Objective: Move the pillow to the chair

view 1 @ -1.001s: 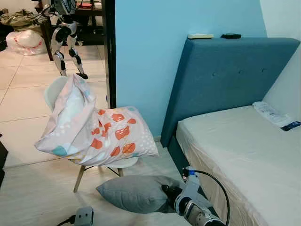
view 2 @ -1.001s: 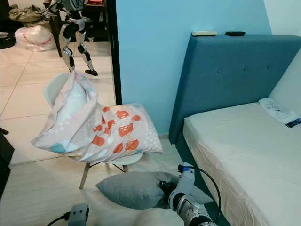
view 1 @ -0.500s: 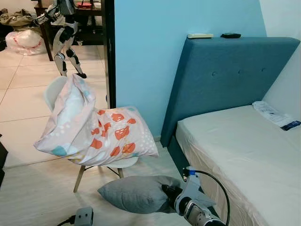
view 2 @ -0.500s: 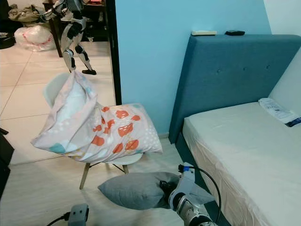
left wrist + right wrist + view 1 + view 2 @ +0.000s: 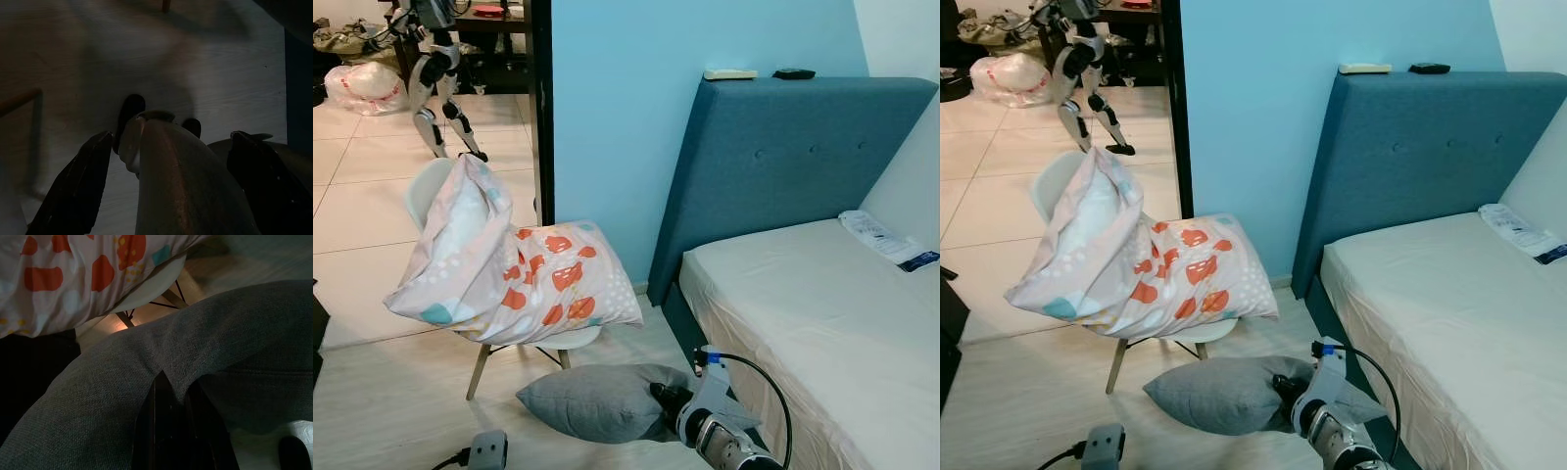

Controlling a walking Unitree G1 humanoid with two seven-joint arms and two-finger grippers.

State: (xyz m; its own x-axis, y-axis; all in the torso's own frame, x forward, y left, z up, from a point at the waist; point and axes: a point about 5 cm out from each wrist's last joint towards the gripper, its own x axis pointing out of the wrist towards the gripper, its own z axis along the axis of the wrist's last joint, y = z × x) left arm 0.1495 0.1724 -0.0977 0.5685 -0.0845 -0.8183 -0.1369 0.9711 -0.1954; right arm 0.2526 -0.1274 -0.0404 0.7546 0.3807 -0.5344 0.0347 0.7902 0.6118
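Right pincer (image 5: 168, 396) pinched tight on the grey pillow (image 5: 597, 401), fabric bunched between its fingers. Pillow hangs above the floor (image 5: 391, 411), just in front of the white chair (image 5: 431, 191), between chair and bed (image 5: 822, 313). Chair seat already carries a patterned pillow (image 5: 509, 264) draped over the backrest. Left pincer (image 5: 161, 161) spread wide, holding nothing, over the floor near the chair leg. Second robot (image 5: 435, 73) stands behind the chair, through the doorway.

Head stereo pair looking down, sharing chair (image 5: 440, 196), bed (image 5: 822, 313)
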